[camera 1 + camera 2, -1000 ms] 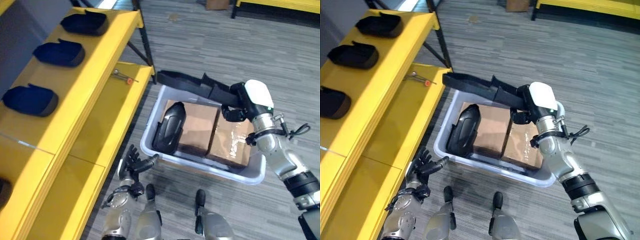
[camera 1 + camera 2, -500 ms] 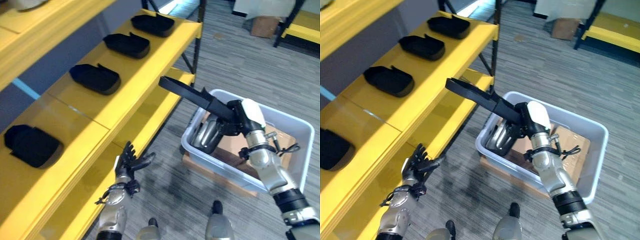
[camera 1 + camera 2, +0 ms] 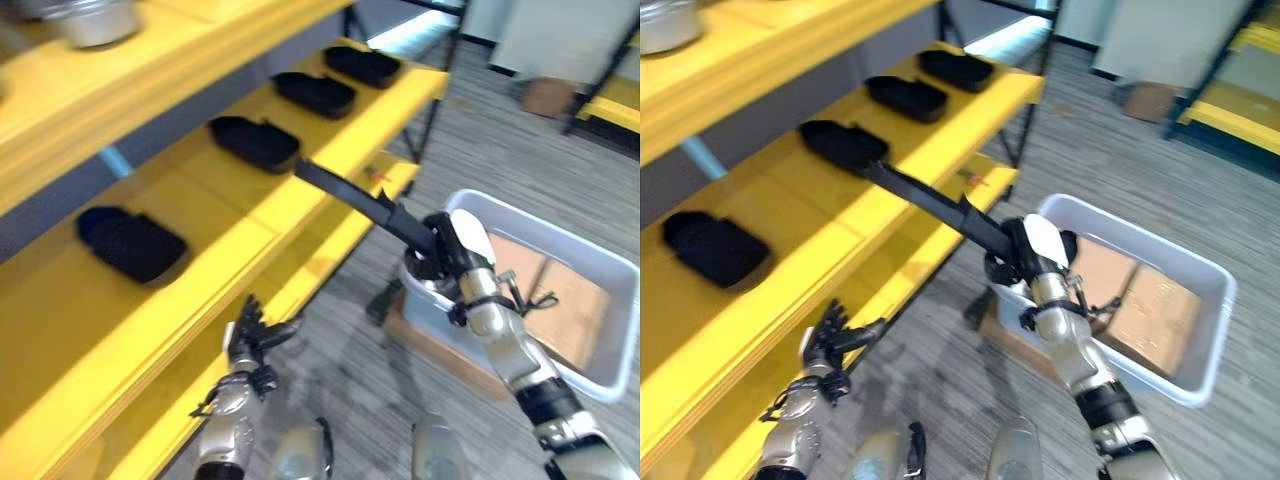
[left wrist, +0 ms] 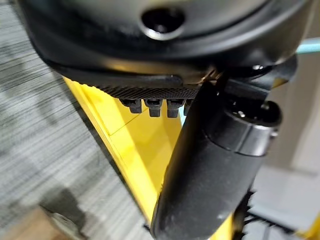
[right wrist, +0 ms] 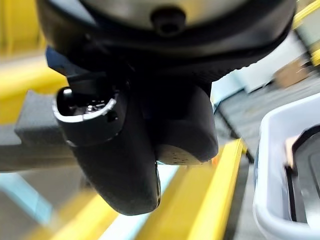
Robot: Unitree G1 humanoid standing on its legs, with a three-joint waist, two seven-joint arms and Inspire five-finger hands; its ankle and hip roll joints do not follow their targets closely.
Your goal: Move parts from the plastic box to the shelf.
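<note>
My right hand is shut on one end of a long black part, held in the air. The part slants up and away from the hand, and its far tip reaches over the front edge of the yellow shelf. The hand hovers at the shelf-side edge of the white plastic box. In the right wrist view another black part lies inside the box. Several black parts sit in a row on the shelf. My left hand hangs low beside the lower shelf, open with fingers spread.
Brown cardboard lines the box bottom. A small tool with a red tip lies on the lower shelf board. A metal pot stands on the top shelf. More yellow racking stands far right across grey carpet.
The camera has swung toward the shelf. My right hand has carried the long black part from above the box toward the shelf. The left hand stays low and open.
</note>
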